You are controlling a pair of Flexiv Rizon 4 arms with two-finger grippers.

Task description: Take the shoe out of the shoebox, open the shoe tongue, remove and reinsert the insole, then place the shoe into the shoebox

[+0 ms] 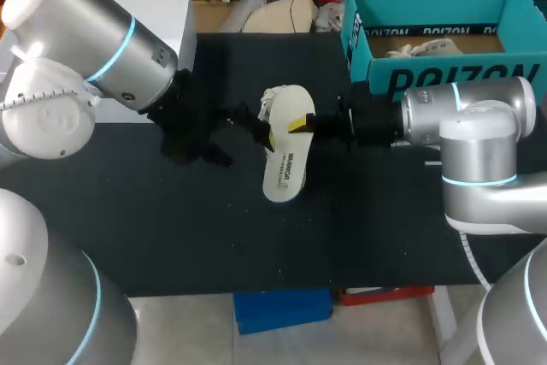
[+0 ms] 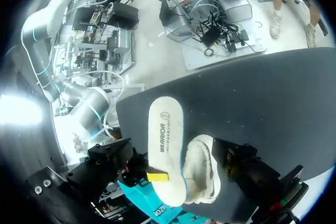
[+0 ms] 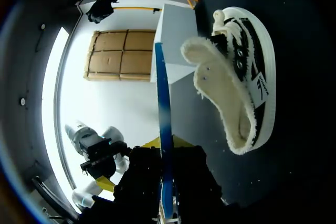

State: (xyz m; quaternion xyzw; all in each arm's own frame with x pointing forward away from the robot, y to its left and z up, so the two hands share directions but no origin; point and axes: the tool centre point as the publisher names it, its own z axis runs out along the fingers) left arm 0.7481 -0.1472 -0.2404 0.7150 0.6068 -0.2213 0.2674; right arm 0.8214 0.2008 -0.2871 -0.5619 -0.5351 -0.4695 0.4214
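Head view: white fleece-lined shoe (image 1: 278, 102) lies mid black desk (image 1: 171, 228), outside the teal cardboard shoebox (image 1: 444, 74); right gripper (image 1: 300, 124) jaws clenched on flat white insole (image 1: 285, 168), probably light and floppy, best pinched at the edge; left gripper (image 1: 256, 126) jaws can't tell

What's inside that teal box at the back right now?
Inside the box a brown floor and something white, perhaps paper or laces, show. Its front wall hides whatever lies just behind it. The shoe is out on the table.
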